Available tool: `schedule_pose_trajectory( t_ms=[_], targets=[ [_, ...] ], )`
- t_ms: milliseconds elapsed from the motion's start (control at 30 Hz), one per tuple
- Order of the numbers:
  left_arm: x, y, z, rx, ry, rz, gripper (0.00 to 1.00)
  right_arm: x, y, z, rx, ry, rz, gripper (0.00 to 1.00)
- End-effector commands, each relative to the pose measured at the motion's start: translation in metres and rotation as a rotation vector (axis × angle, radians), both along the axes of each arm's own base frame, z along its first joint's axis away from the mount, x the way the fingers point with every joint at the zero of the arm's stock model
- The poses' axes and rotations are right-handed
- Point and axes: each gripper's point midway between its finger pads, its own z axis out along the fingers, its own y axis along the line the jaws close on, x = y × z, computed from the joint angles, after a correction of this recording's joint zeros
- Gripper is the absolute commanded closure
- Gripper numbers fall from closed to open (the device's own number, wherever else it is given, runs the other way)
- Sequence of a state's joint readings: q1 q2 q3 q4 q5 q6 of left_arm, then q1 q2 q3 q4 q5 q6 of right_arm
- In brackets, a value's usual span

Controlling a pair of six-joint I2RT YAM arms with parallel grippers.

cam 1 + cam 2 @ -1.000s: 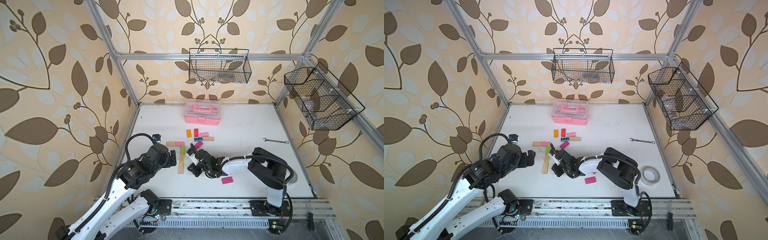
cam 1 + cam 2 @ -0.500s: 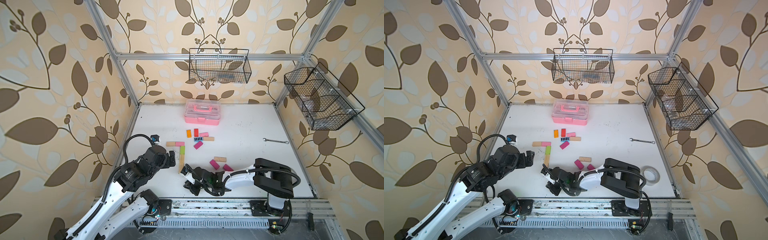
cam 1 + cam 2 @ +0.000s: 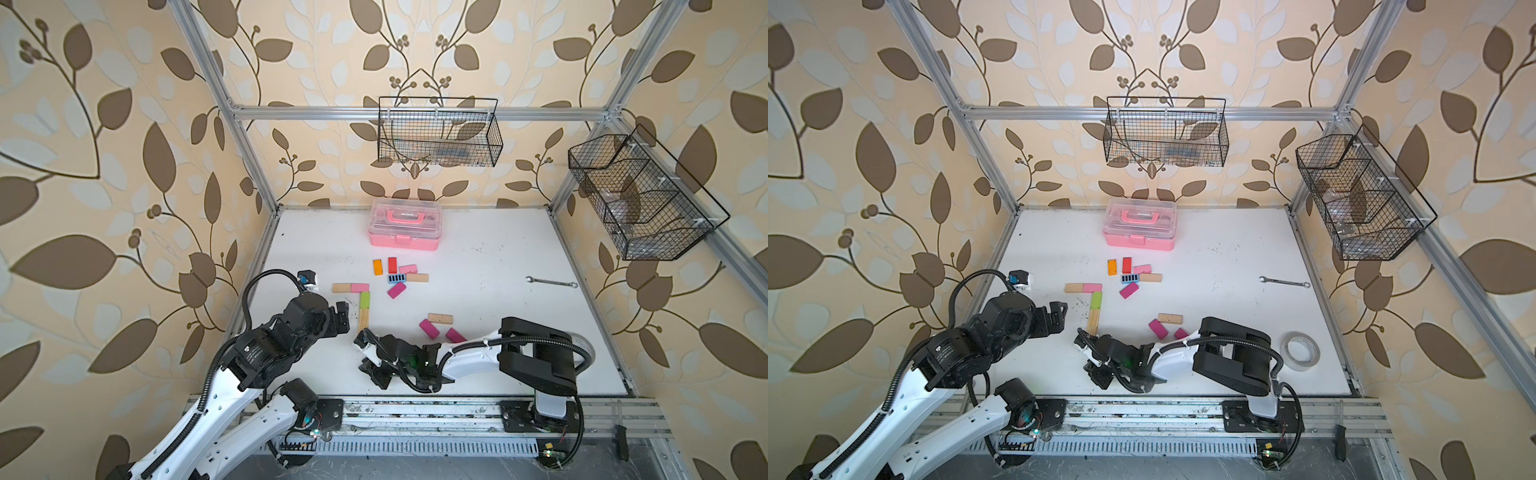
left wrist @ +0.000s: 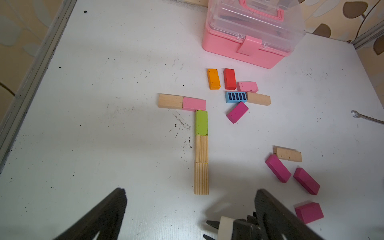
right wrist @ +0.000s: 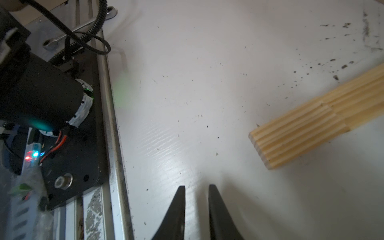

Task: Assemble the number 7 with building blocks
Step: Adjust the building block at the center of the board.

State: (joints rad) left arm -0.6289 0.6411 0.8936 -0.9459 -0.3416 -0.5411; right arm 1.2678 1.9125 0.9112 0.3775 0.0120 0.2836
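Observation:
The number 7 lies at the table's left: a wood block [image 4: 170, 101] and a pink block [image 4: 194, 104] form the bar. A green block [image 3: 365, 300] and two wood blocks [image 4: 201, 178] run down from it. Loose building blocks [image 3: 397, 278] sit behind it, and three magenta ones [image 4: 278, 168] and a wood one [image 3: 440, 318] lie to the right. My left gripper [image 3: 345, 320] [image 4: 190, 196] hovers wide open and empty beside the column's near end. My right gripper [image 3: 368, 370] [image 5: 196, 187] is low near the front edge, its fingers a narrow gap apart and holding nothing.
A pink plastic case [image 3: 404, 230] stands at the back. A wrench [image 3: 550, 282] lies at the right and a tape roll [image 3: 1300, 351] at the front right. Two wire baskets [image 3: 438, 133] hang on the walls. The front rail [image 5: 116, 145] runs close to my right gripper.
My right arm has drawn back from the column of the 7 toward the front edge, uncovering two magenta blocks and a wood block. The left arm has hardly moved.

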Motion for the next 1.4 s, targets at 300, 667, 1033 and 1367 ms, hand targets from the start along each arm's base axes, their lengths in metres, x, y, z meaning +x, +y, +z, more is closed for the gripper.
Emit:
schedule_pose_trajectory(
  t_ms=[300,667,1033,1367],
  targets=[
    [0.002,0.000,0.000,0.011,-0.014,-0.004,0.01,0.024,0.003,-0.011,-0.017,-0.009,-0.078,0.78],
    [0.001,0.002,0.001,0.013,-0.020,0.003,0.01,0.037,0.000,-0.015,-0.008,-0.006,-0.117,0.78],
    [0.001,0.002,0.001,0.013,-0.020,0.003,0.01,0.045,-0.001,-0.015,-0.002,-0.006,-0.132,0.78],
    [0.001,0.002,0.001,0.014,-0.019,0.002,0.01,0.048,-0.001,-0.015,-0.001,-0.006,-0.144,0.78]
  ],
)
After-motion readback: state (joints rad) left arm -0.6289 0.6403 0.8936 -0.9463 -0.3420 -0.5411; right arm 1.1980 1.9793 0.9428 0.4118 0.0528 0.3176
